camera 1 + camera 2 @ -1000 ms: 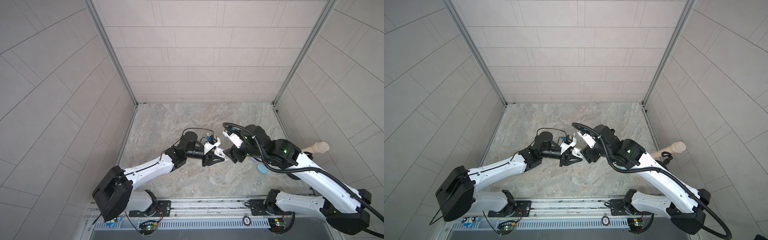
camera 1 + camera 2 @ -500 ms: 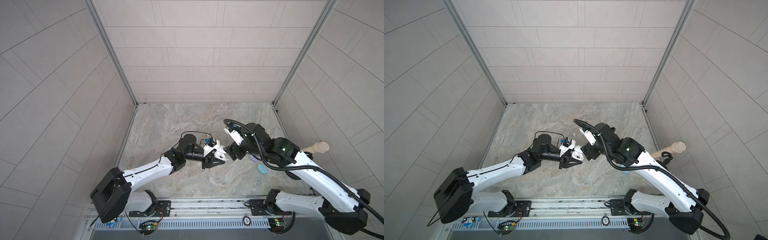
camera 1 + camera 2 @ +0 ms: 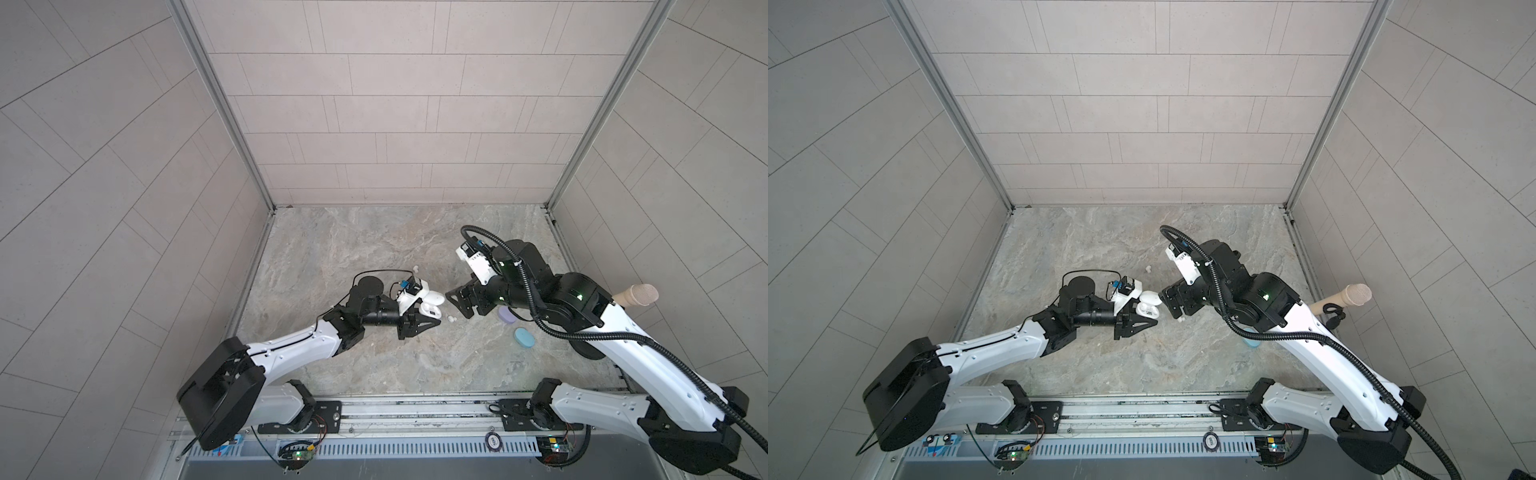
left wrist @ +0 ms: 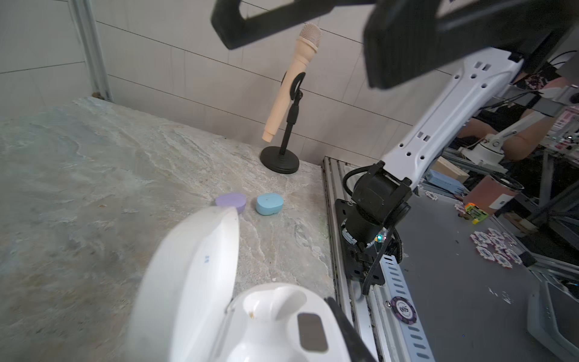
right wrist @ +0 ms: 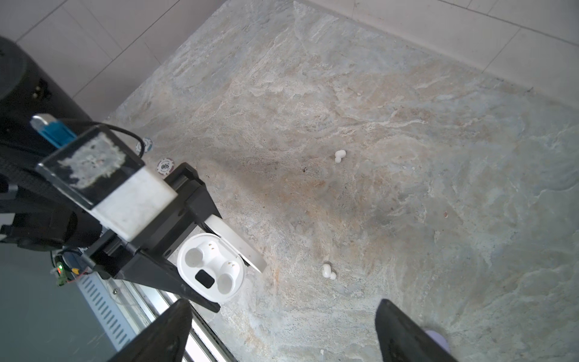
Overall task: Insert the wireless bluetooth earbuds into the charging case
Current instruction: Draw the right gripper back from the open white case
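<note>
So the left claw (image 5: pixel 214 261) is clamped on the open white charging case (image 5: pixel 210 266), both sockets empty. Two buds loose on the desk (image 5: pixel 407 94): one white earbud (image 5: pixel 329 271) just beside the case, by the wide-open, empty right claw (image 5: pixel 282 302); second white earbud (image 5: pixel 340 155) toward the back edge. Lilac case (image 4: pixel 231 200) and blue case (image 4: pixel 268 203), both closed, nearer the right edge.

left fingers (image 3: pixel 419 325) clamped tight — right fingers (image 3: pixel 458 298) spread wide, facing them.
</note>
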{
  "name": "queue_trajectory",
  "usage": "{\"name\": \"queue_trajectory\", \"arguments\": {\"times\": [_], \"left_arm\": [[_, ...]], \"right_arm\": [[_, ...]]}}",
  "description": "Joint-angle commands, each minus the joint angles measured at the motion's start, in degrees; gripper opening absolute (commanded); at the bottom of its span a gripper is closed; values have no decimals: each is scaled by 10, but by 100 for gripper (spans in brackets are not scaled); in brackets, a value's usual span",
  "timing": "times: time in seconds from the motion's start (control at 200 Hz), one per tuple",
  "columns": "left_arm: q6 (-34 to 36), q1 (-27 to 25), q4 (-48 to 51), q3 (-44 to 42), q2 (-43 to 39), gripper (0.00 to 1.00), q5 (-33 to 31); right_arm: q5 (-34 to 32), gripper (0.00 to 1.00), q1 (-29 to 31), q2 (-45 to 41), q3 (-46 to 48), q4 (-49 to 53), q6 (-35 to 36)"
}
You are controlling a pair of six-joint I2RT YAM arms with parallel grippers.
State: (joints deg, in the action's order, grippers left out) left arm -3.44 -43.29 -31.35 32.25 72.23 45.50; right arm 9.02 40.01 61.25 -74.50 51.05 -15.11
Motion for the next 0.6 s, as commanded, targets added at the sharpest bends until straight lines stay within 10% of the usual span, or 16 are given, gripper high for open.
{"name": "queue_trajectory", "arguments": {"times": [0.0,0.596], "left_arm": [[-6,14,-35,-15,-35,9,-30],[-18,49,-54,-57,-100,10,-109]], "right_arm": [[28,95,-43,-14,47,3,-71],[99,92,-91,176,256,-198,-269]]}}
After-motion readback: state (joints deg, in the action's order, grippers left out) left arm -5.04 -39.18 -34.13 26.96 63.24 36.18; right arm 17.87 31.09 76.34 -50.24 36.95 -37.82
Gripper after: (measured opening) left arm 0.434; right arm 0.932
